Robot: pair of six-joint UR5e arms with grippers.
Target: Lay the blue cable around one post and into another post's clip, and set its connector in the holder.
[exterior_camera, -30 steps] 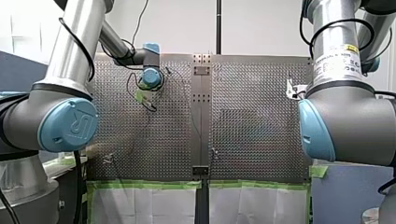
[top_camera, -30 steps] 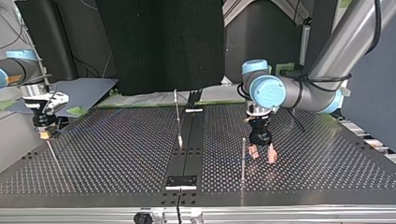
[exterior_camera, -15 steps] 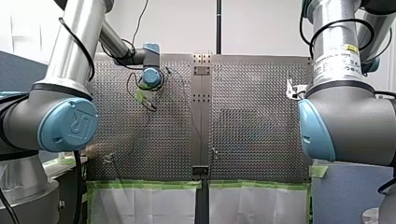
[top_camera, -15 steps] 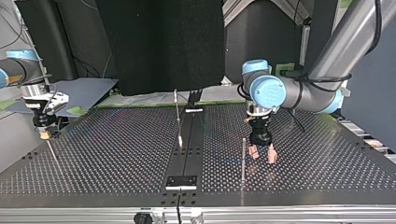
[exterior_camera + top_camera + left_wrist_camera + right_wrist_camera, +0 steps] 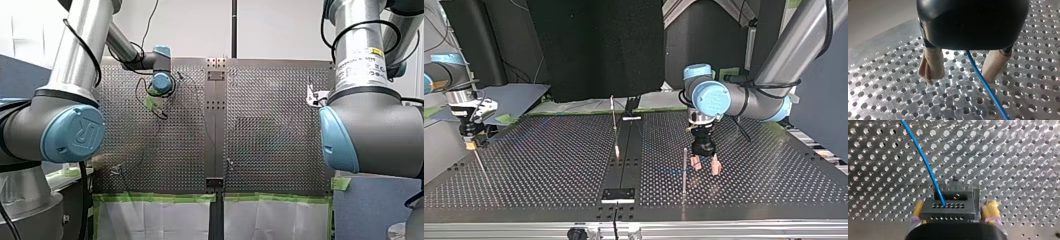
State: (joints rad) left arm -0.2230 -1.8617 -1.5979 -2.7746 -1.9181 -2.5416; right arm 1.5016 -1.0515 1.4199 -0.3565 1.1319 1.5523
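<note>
- Our left gripper hangs just above the perforated table, on the right side of the top view, pointing straight down
- In the left wrist view its two beige pads are spread wide, and it has hold of nothing
- The blue cable lies on the table and runs through the gap between those pads, passing closer to one of them and clamped by neither
- A thin upright post stands just beside this gripper, on the side towards the table's middle
- A second post stands on the dark centre strip, farther from the top view's camera
- Our right gripper is at the far left edge of the table in the top view, well apart from the left gripper
- In the right wrist view its yellow pads are closed in on the two sides of a dark grey connector, which has rows of small holes
- The cable's end goes into the connector, and the cable curves away across the table ahead of this gripper
- A metal bracket stands just ahead of the connector, and we cannot tell whether the connector rests in it
</note>
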